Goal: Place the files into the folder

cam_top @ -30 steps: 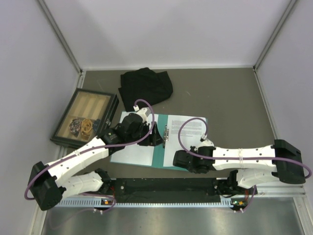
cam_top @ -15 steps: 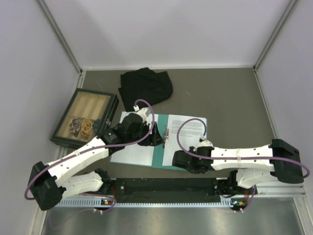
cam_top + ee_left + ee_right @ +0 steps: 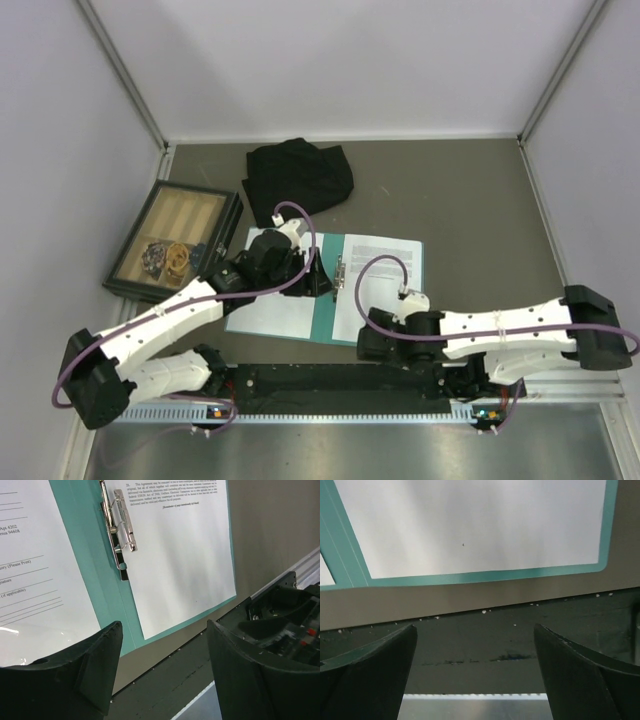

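The teal folder (image 3: 325, 312) lies open on the table, its metal clip (image 3: 120, 527) at the spine. One white file (image 3: 272, 312) rests on the left half and another (image 3: 388, 262) on the right half, flat inside the teal border (image 3: 470, 576). My left gripper (image 3: 318, 283) hovers open over the spine with nothing between its fingers; in the left wrist view both sheets (image 3: 185, 555) (image 3: 30, 580) show beyond it (image 3: 164, 645). At the folder's near edge my right gripper (image 3: 372, 345) stands wide open and empty (image 3: 475, 630), just off the right sheet (image 3: 470, 525).
A black cloth (image 3: 300, 172) lies at the back of the table. A dark-framed wooden tray (image 3: 150, 215) with small items sits to the left of the folder. The black base rail (image 3: 330, 378) runs along the near edge, and grey walls close in both sides.
My right gripper has opened wide and drawn back a little toward the near edge, off the right sheet. The left arm has not moved.
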